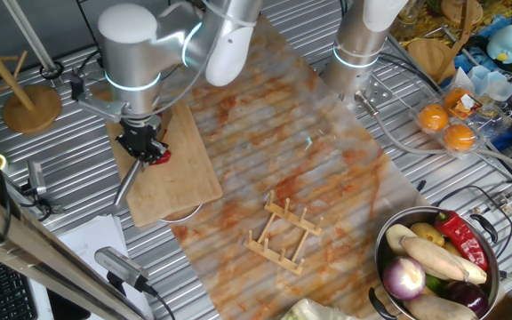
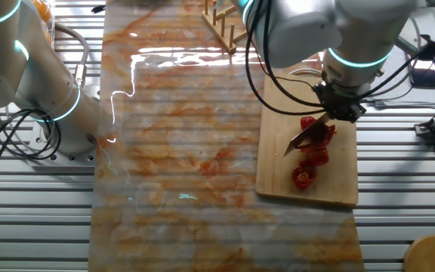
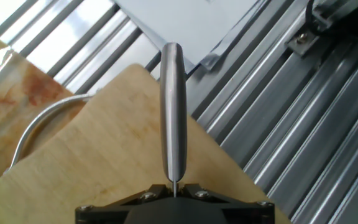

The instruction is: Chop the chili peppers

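Midway: claw (image 2: 343,106) clenched on steel-handled knife (image 2: 308,134), blade among glossy red chili pepper chunks (image 2: 313,147) on bamboo cutting board (image 2: 278,162); press straight down, blade vertical.

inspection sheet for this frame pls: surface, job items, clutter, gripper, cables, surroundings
Surface: ribbed metal table under a stained orange-blotched translucent sheet.
Job's things: red chili pepper chunks on the bamboo cutting board; steel knife blade among them.
Clutter: wooden slotted rack; steel bowl of mixed vegetables; wooden stand.
Grippers: black two-finger gripper shut on the knife handle, over the board.
Cables: black cables hang near the wrist.
Surroundings: second arm's base; oranges in a clear tray.
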Controlling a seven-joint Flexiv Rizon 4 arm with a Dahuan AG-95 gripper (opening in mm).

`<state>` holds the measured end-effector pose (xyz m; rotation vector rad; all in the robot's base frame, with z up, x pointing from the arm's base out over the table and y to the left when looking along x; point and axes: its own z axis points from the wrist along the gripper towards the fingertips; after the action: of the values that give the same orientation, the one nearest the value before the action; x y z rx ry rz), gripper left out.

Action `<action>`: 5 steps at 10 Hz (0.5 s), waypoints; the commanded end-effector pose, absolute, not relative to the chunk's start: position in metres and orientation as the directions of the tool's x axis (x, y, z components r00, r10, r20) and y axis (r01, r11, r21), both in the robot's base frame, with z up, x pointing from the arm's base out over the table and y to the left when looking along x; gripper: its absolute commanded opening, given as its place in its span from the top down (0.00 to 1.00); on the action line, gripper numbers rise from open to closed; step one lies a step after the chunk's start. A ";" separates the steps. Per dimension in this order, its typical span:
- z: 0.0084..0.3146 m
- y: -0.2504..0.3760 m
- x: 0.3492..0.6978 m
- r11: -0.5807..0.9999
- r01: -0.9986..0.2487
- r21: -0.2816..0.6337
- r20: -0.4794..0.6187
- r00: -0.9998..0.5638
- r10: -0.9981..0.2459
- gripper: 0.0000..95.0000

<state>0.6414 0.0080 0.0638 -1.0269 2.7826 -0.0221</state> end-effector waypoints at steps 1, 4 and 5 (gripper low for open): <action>0.033 0.010 0.651 0.776 -0.627 -0.071 -0.194 -0.754 -0.627 1.00; 0.049 0.010 0.647 0.769 -0.636 -0.065 -0.174 -0.751 -0.637 1.00; 0.049 0.008 0.645 0.769 -0.636 -0.067 -0.182 -0.750 -0.636 1.00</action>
<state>0.6446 0.0084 0.0520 -1.0116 2.7723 -0.0021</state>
